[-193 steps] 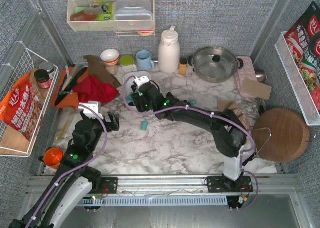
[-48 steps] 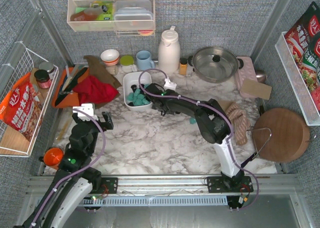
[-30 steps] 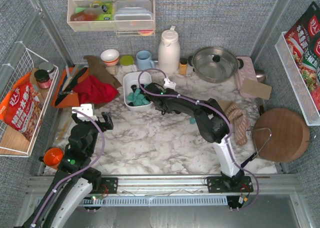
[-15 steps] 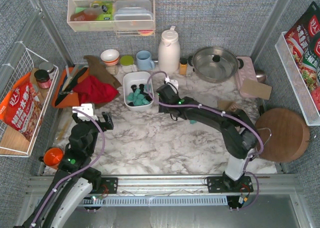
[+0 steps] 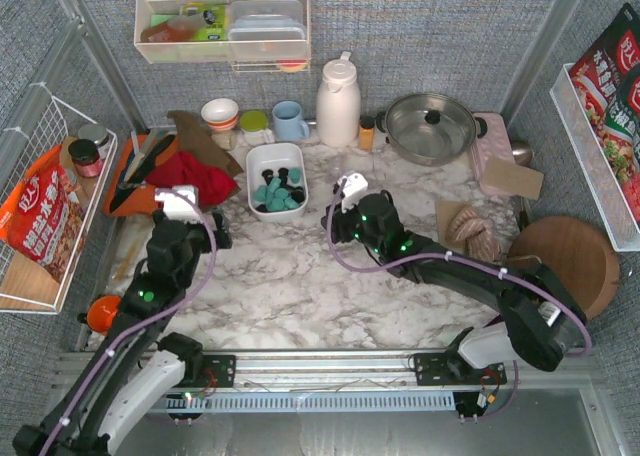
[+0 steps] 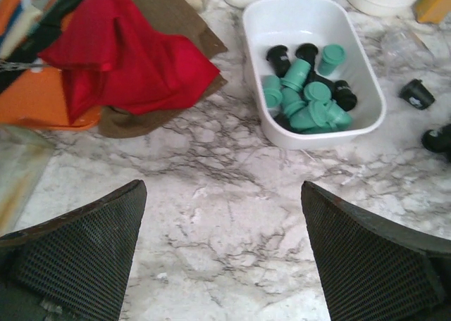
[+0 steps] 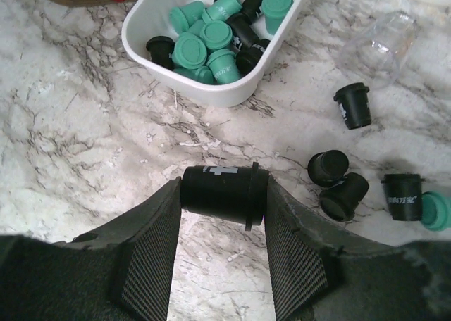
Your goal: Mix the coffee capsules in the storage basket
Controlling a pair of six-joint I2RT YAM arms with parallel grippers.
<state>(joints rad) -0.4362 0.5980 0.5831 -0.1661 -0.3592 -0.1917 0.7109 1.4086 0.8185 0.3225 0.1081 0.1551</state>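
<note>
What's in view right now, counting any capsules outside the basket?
storage basket: one, white, back centre of table
coffee capsules: about a dozen, teal and black, mixed in basket
loose capsules: four black, one teal, on table right of basket
clear cup: one, on its side, right of basket
red cloth: one, left of basket
jug: one, white, behind basket
pan: one, steel, back right
left gripper: open, empty
right gripper: shut on one black capsule

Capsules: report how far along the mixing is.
Done: teal and black capsules lie mixed in the basket. In hand: the right hand grips one black capsule. Left: loose capsules, four black and one teal, beside the basket; the left hand hangs open.
</note>
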